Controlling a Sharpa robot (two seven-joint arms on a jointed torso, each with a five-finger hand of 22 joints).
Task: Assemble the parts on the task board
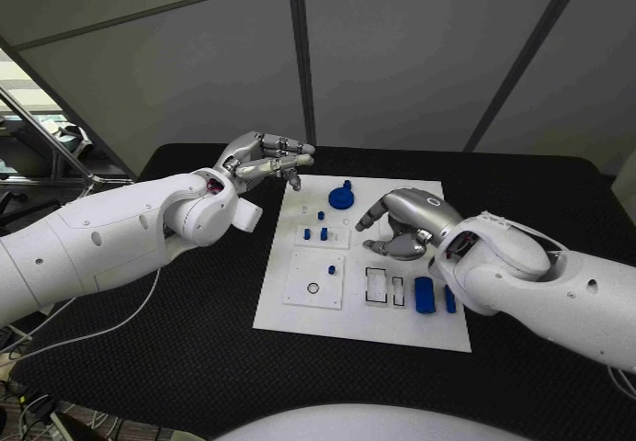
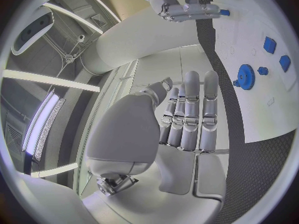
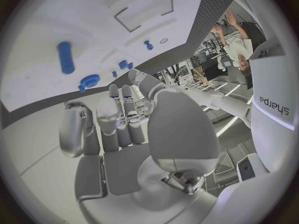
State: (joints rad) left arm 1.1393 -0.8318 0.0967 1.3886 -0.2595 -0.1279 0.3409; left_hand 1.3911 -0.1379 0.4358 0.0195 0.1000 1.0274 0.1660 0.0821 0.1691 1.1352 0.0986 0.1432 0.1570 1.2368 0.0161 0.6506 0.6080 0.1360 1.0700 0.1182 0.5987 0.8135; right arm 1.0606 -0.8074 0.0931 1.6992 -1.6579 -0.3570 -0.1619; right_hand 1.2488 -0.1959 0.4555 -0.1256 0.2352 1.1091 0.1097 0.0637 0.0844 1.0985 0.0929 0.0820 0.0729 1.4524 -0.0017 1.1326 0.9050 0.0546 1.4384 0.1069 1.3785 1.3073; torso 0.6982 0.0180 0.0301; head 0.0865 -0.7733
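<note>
You see even, cool light from overhead strip lamps (image 2: 47, 119) falling on the matte black table (image 1: 159, 367), with only soft shadows. Glare whitens the task board (image 1: 365, 322); both wrist views bend straight edges toward their dark rims.

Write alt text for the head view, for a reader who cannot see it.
Two white robot arms reach over a white task board on a black table; the left hand hovers past the board's far left corner, and the right hand is above the board's middle, both holding nothing. Small blue parts, including a gear, sit on the board.
</note>
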